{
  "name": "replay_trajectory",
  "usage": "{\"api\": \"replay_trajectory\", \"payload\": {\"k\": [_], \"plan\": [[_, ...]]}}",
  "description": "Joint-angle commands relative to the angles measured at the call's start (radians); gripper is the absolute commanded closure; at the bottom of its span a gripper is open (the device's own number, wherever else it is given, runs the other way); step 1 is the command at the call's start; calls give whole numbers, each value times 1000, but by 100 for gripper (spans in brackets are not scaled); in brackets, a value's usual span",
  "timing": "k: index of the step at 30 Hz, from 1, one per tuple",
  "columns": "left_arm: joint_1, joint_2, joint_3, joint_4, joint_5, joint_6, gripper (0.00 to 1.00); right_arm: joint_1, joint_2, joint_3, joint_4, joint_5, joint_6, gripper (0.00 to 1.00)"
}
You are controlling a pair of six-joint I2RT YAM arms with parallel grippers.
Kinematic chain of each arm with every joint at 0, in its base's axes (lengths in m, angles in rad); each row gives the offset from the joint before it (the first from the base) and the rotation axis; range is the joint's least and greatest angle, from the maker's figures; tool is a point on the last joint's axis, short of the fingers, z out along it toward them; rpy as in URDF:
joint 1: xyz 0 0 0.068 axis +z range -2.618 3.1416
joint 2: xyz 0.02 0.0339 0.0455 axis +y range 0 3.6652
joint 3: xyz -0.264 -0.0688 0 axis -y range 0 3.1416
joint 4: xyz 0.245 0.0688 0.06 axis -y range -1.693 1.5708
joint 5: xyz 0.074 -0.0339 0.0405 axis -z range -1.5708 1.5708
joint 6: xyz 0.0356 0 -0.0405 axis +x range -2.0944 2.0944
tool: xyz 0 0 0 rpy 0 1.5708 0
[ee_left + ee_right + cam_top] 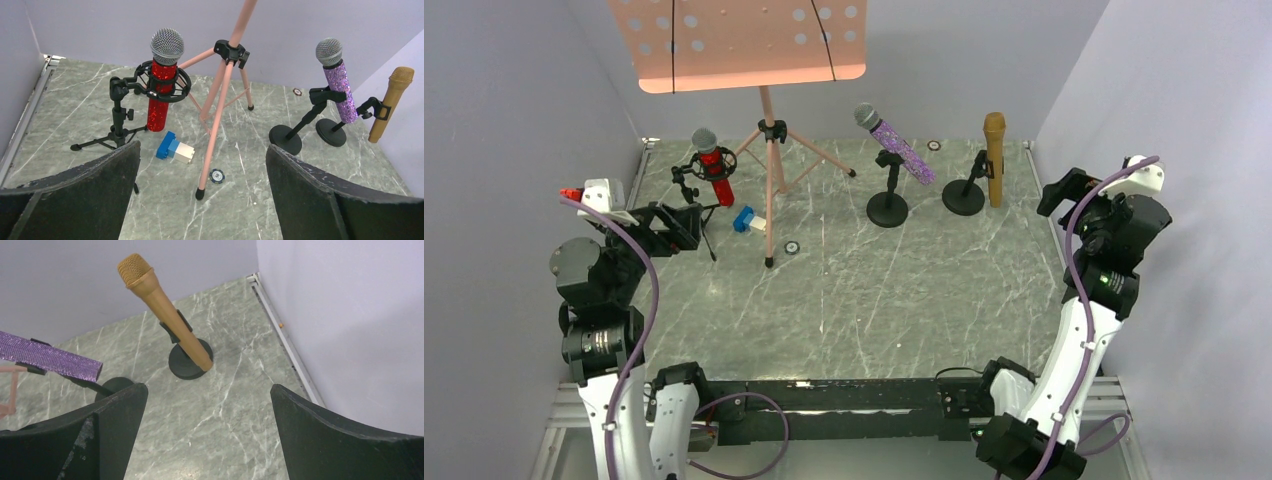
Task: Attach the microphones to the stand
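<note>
The glittery red microphone (713, 165) stands upright in the ring clip of a small black tripod stand (686, 190) at the back left; it also shows in the left wrist view (161, 85). The glittery purple microphone (896, 144) sits tilted in the clip of a round-based stand (887, 208). The gold microphone (994, 158) stands upright against the clip of another round-based stand (963, 197); in the right wrist view (167, 315) it leans. My left gripper (686, 228) is open and empty near the tripod stand. My right gripper (1064, 190) is open and empty, right of the gold microphone.
A pink music stand (769, 140) on three legs stands at the back middle, its tray overhead. A small blue-and-white block (747, 220) and a poker chip (792, 247) lie near its front leg. Another chip (934, 145) lies at the back. Walls close three sides.
</note>
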Motion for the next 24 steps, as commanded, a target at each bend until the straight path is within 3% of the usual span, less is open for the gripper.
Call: {"api": "replay_trajectory", "payload": {"k": [1,24], "plan": [[-5,-12,21,-8,6,-2,1,-3,-30,11,17,64,-6,0],[-130,-72,-33,-37,-133,124,1,-3,-17,-25,86,61,-37,0]]}}
